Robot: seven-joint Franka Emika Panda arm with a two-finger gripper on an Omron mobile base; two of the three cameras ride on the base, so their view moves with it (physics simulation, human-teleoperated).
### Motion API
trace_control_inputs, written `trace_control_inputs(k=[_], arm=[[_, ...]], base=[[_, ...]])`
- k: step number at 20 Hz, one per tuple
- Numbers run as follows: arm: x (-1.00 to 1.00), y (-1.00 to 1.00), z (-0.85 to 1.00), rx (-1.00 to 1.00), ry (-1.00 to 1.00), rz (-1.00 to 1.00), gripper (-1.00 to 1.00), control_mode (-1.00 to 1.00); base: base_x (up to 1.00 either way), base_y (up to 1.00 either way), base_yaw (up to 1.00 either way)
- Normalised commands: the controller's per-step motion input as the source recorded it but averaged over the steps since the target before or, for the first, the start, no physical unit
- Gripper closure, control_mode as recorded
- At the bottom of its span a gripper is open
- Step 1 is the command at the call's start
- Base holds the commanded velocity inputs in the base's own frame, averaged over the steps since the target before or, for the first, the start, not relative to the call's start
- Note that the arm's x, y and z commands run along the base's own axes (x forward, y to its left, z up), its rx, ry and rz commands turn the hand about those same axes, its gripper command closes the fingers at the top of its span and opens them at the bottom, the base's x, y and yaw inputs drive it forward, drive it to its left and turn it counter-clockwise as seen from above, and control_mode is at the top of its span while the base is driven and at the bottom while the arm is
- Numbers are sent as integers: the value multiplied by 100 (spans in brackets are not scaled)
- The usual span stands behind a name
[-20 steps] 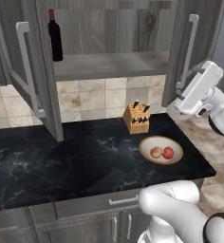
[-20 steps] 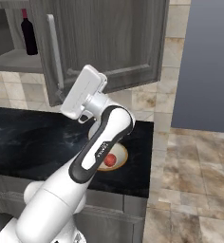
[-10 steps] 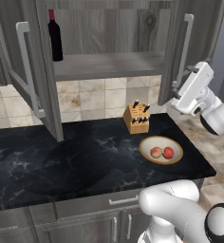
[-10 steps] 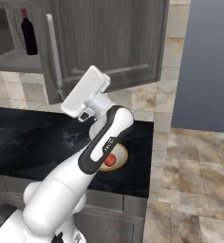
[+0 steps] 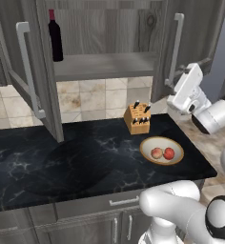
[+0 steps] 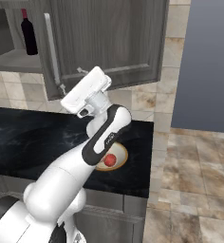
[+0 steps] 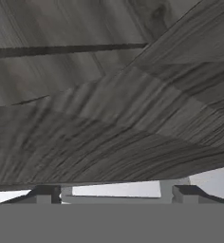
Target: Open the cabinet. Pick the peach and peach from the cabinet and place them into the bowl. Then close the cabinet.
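The cabinet (image 5: 105,28) stands open, both doors swung out. On the counter sits the bowl (image 5: 146,145), with a pale peach (image 5: 156,153) and a red peach (image 5: 168,153) inside it. My gripper (image 5: 172,83) is at the lower end of the right door's silver handle (image 5: 175,47), up higher than the bowl. In the hand view the door panel (image 7: 109,118) is very close, and the handle bar (image 7: 114,195) runs between my spread fingertips (image 7: 45,193). The gripper (image 6: 70,79) is open. From the right, the arm hides most of the bowl (image 6: 123,154); the red peach (image 6: 109,160) shows.
A wine bottle (image 5: 55,35) stands on the cabinet shelf. A knife block (image 5: 138,117) sits on the black counter (image 5: 62,162) behind the bowl. The left door (image 5: 43,71) juts out over the counter. Tiled floor lies to the right.
The hand has shifted a little to the left, closer to the right door's handle. The right door has swung in a little; the left door, bowl and peaches have not moved.
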Motion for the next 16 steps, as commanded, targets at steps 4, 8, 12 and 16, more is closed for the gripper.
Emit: trace_control_inputs(k=[4, 8, 12, 16], arm=[[57, 0, -1, 11, 29, 6, -100, -100], [56, 0, 0, 7, 44, 1, -100, -100], [47, 24, -27, -6, 51, -1, -100, -100], [20, 4, -64, -22, 54, -19, -100, -100]], base=[[0, 0, 0], [0, 0, 0], [0, 0, 0], [0, 0, 0]])
